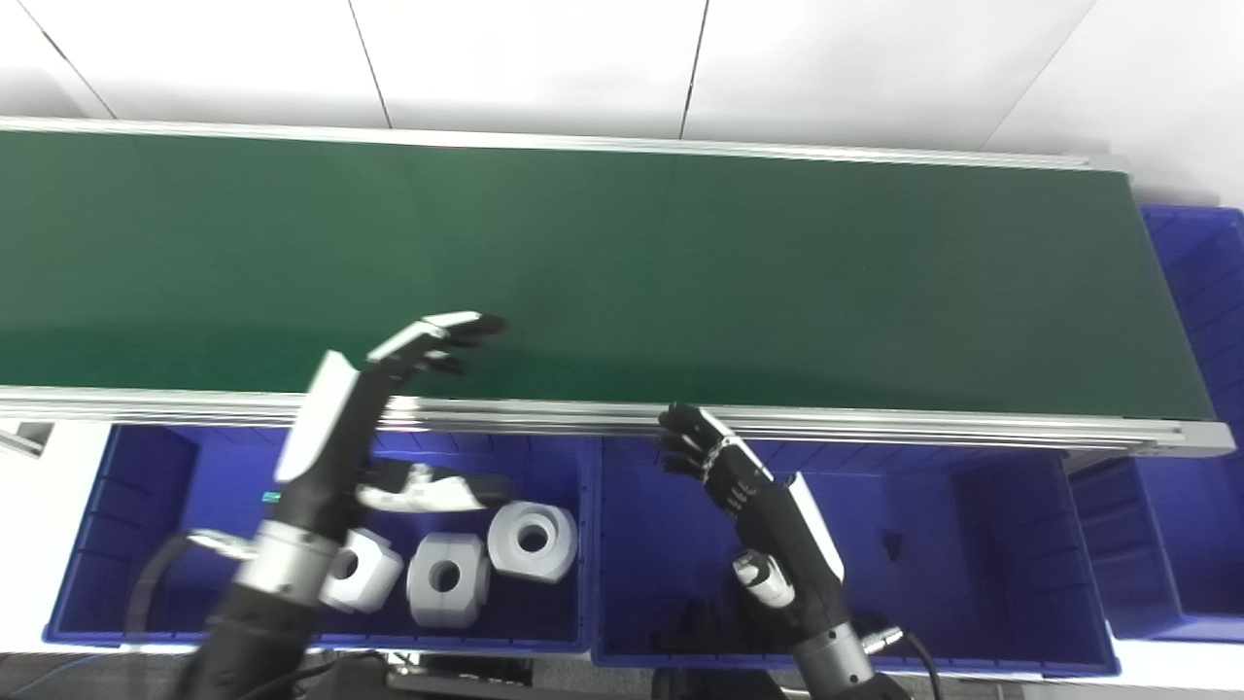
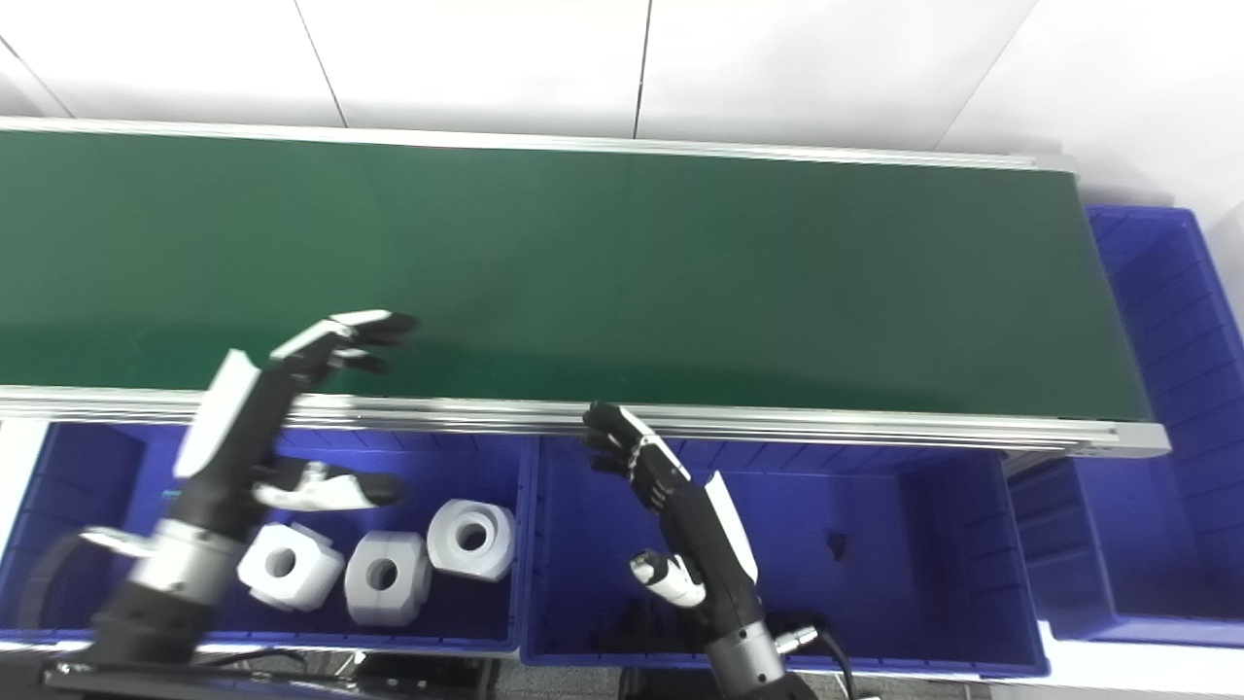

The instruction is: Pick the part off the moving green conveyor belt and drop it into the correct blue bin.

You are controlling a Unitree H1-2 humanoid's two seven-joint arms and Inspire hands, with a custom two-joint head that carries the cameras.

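Matt green conveyor belt (image 1: 680, 282), brushed metal rail (image 1: 875, 423), glossy blue plastic bins (image 1: 972, 544).

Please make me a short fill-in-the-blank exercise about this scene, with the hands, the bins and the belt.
1. The left bin holds ____ white parts.
2. The conveyor belt is ____ in colour.
3. The left hand holds ____.
4. The right hand hovers above the ____ bin.

Missing words: three; green; nothing; middle

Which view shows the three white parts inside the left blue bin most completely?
The right eye view: all three white parts lie uncovered in the left blue bin, beside the left arm. In the left eye view the left arm overlaps the leftmost part, so only two show whole. The open left hand holds nothing in either view.
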